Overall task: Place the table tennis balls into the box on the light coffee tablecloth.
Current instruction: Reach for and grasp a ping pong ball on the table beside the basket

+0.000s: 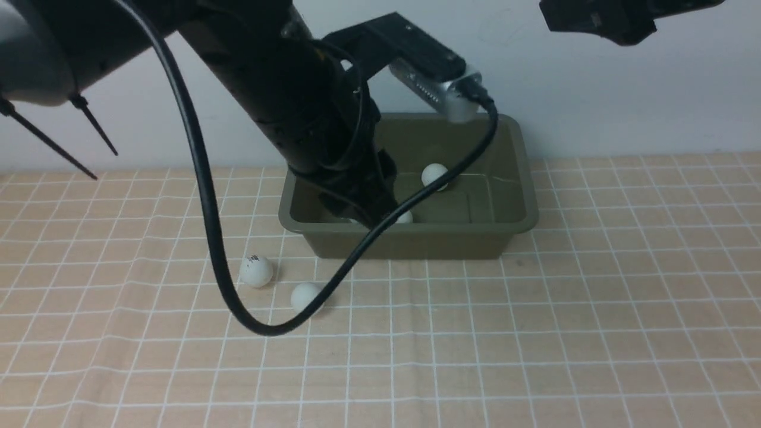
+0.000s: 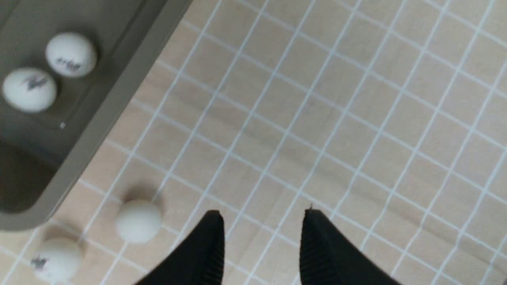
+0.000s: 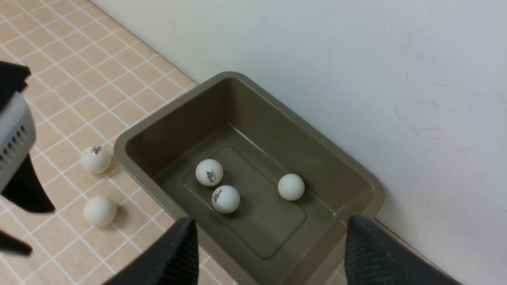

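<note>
**Progress.** Three of the five balls are lying in the box. Two are waiting on the cloth. The task is judged to be just past halfway, with two pick-and-place cycles left.

**Balls in the box.** Two printed balls are sitting just beside each other near the centre of the box floor. The third ball, showing no print, is resting apart from them.

**Balls outside the box.** A printed loose ball and a plain loose ball are lying at about 8 o'clock from the box, near its corner. They are close together but not touching. A black cable is crossing in front of the plain one in the front view.

**Appearance.** The balls are small, white, matte and far smaller than the box. They are judged likely to roll at a light touch. The box is standing upright at 12 o'clock on the surface, near the white wall. It is dark olive and lidless, with rounded corners, a rolled rim and sloping walls.

**Grippers.** The left gripper is hovering over the cloth beside the box, with its jaws apart and nothing between them. The right gripper is hanging high at about 1 o'clock from the box, with its jaws wide apart and empty.
</note>
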You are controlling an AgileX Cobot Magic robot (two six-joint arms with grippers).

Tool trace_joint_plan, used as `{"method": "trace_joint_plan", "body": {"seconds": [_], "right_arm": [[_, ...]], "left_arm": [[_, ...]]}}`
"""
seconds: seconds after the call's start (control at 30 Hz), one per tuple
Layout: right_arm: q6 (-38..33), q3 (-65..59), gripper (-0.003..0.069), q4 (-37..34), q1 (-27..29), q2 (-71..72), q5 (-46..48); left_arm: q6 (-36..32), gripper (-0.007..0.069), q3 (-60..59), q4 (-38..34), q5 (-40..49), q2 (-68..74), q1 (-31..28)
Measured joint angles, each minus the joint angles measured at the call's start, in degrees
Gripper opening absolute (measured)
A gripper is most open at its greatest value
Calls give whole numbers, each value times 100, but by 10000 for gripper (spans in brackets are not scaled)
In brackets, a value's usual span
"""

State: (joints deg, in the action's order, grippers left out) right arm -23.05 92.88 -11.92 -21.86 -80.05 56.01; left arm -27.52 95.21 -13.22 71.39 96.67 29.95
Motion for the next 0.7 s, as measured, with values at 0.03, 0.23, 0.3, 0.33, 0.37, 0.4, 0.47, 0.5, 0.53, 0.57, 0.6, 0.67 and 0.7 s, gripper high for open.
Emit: {"method": "trace_joint_plan", "body": {"seconds": [0.03, 0.23, 0.3, 0.33, 0.37, 0.4, 0.47, 0.5, 0.53, 0.57, 0.6, 0.67, 0.7], "right_arm": [[0, 0, 456, 0, 0, 0, 18], [0, 0, 456, -6, 0, 0, 41], [0, 0, 456, -6, 0, 0, 61], [0, 0, 456, -6, 0, 0, 61], [0, 0, 456, -11, 0, 0, 61], [0, 0, 456, -45, 0, 0, 61], [0, 0, 456, -101, 0, 0, 61], [0, 0, 456, -113, 0, 0, 65], [0, 0, 456, -153, 0, 0, 65], [0, 0, 456, -153, 0, 0, 65], [0, 0, 456, -174, 0, 0, 65], [0, 0, 456, -215, 0, 0, 65], [0, 0, 456, -222, 0, 0, 65]], "left_arm": [[118, 217, -80, 120, 0, -58, -6], [377, 217, -884, 460, 0, -419, -125], [390, 217, -1187, 539, -4, -620, -201], [390, 217, -1375, 564, -17, -719, -258], [390, 217, -1403, 564, -27, -752, -269], [396, 217, -1602, 553, -227, -835, -353], [396, 217, -1859, 431, -722, -900, -492], [396, 218, -1951, 379, -943, -900, -523], [396, 220, -2088, 282, -1263, -868, -589], [396, 221, -2129, 270, -1356, -858, -596], [396, 234, -2255, 231, -1633, -773, -637], [418, 253, -2381, 224, -1936, -548, -681], [428, 258, -2386, 231, -1957, -496, -687]]}}
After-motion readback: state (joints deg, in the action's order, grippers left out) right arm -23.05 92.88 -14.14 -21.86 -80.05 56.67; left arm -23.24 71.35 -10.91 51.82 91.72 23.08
